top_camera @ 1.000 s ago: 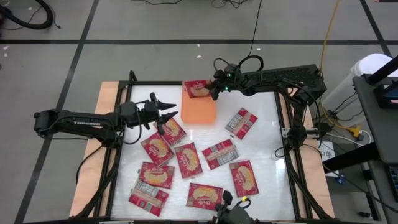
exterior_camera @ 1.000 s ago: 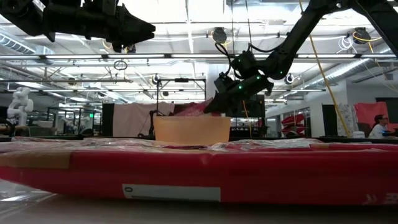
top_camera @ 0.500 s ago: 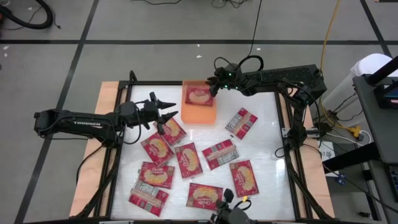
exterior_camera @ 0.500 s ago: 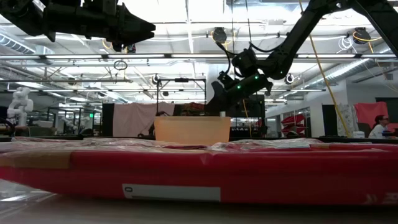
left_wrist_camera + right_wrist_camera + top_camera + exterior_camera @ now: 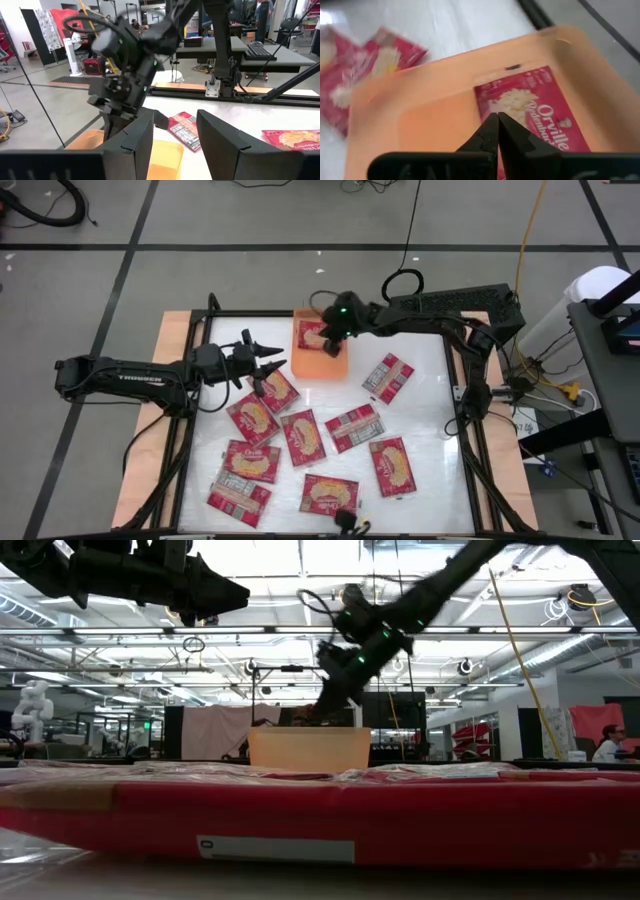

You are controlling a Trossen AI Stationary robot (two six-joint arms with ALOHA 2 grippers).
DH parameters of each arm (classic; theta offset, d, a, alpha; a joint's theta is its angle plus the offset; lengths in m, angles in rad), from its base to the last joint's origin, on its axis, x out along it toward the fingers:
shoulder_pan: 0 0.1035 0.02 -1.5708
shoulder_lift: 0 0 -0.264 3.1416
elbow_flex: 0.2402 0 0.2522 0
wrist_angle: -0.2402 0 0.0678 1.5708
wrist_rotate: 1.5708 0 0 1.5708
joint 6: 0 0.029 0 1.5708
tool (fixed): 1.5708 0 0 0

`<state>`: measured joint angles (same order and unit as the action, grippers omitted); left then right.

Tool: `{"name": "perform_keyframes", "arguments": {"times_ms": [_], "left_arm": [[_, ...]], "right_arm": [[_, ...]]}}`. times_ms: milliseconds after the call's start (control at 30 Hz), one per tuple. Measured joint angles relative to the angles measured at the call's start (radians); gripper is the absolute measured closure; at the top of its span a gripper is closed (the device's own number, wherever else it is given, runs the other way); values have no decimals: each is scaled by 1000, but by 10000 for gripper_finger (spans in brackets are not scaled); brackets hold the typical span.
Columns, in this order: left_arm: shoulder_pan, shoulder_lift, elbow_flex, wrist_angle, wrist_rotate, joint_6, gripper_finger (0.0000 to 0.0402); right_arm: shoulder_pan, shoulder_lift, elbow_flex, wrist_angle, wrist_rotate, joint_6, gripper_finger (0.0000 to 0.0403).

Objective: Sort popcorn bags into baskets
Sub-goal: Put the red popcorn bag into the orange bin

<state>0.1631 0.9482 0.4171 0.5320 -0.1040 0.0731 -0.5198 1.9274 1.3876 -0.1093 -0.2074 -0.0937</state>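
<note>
An orange tray [image 5: 322,362] stands at the table's far middle. One red popcorn bag [image 5: 311,332] lies flat in its far end, picture side up [image 5: 530,107]. My right gripper [image 5: 330,348] hangs shut just above the tray [image 5: 308,748], its tips [image 5: 496,120] over the bag's near edge; in the low view they stand clear above the rim. My left gripper [image 5: 272,355] hovers open and level left of the tray, nothing between its fingers [image 5: 175,120]. Several more bags [image 5: 303,437] lie flat on the white table.
Loose bags lie scattered from the table's middle to its near edge, among them one beside the tray's right [image 5: 388,378] and one right under my left gripper [image 5: 275,390]. A black frame [image 5: 455,370] rims the table. One bag [image 5: 320,815] fills the low view's foreground.
My right gripper has let go of the bag it held tilted over the tray's far end; the bag now lies flat in the tray. The gripper has then swung toward the table's left and near side over the tray.
</note>
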Motion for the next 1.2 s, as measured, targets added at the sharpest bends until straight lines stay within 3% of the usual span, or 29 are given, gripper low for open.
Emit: {"name": "perform_keyframes", "arguments": {"times_ms": [200,533,867,1200], "left_arm": [[0,0,0,-10,0,-2,249],[-2,0,0,-47,0,-23,250],[-1,0,0,-50,0,-3,249],[-5,0,0,-140,0,-57,249]], "right_arm": [[-10,96,166,-244,-28,-116,402],[-42,273,284,-362,19,-194,402],[-50,278,287,-360,157,-302,403],[-9,185,282,-334,157,-249,403]]}}
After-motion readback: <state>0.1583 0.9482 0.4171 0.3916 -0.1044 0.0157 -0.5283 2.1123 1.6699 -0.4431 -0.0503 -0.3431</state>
